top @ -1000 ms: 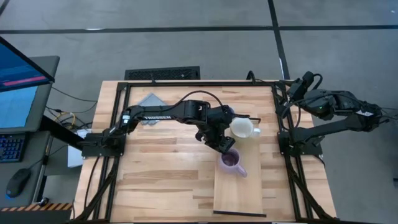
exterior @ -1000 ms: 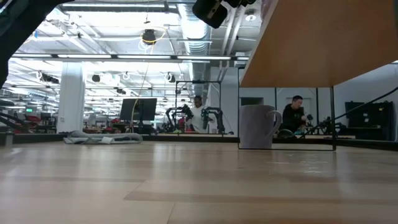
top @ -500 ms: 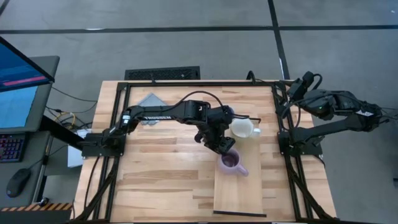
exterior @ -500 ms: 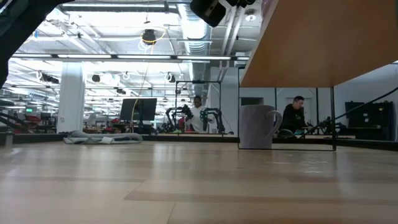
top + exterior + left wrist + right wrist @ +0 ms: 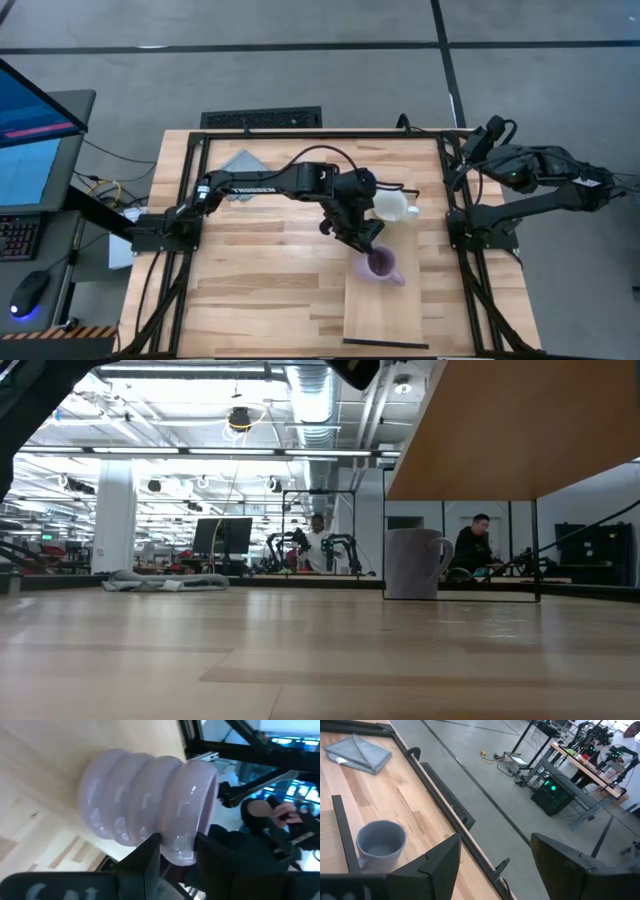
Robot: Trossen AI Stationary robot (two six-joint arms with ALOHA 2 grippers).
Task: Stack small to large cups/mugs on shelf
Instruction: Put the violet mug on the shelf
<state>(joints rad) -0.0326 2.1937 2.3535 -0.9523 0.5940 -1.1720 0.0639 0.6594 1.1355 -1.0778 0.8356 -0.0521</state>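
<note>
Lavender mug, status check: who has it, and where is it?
Left gripper clamped on lavender mug rim, over the shelf. Right gripper open, parked off-table. White mug close behind.

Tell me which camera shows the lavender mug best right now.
The left wrist view: the lavender mug fills it, its rim pinched between the left gripper fingers. The high view shows the mug small on the shelf, partly under the arm. The low and right wrist views do not show it.
</note>
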